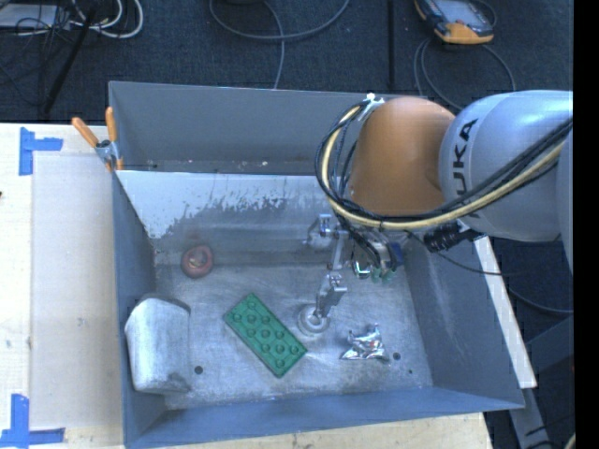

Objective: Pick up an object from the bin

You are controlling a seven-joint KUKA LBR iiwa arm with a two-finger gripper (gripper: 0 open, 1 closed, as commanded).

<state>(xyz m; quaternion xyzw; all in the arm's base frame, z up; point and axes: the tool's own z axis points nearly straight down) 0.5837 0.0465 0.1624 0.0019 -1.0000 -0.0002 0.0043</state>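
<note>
Camera view: the tool [323, 305] hangs steeply into the grey bin [187, 218], its tip a small round silvery suction cup, between the green studded brick plate [264, 334] and the crumpled foil scrap [365, 345]. Whether the tool is released or clenched cannot be told. The plate and the foil lie apart from each other, which likely suits this approach from above.
</note>
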